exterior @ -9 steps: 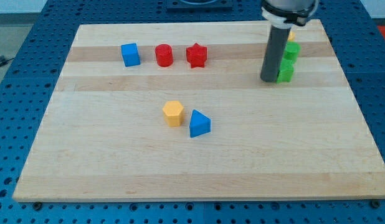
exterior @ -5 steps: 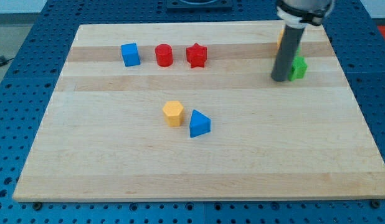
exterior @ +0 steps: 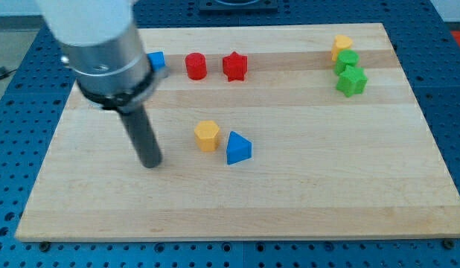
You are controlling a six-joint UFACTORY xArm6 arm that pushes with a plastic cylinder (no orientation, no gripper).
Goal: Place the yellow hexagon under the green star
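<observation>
Clawless, my tip rests on smooth wood left of the yellow hexagon.

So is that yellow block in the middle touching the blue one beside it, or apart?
Apart, just barely. A thin strip of board shows between the yellow hexagon and the blue triangle. My tip stands clear of both, toward the view's left.

My tip rests at 9 o'clock of the yellow hexagon, with open board between. The blue triangular block sits just beside the hexagon at 4 o'clock, obstructing that side. From the hexagon toward 2 o'clock, bare wood reaches the green star; below the star, at 6 o'clock, board lies unobstructed.
</observation>
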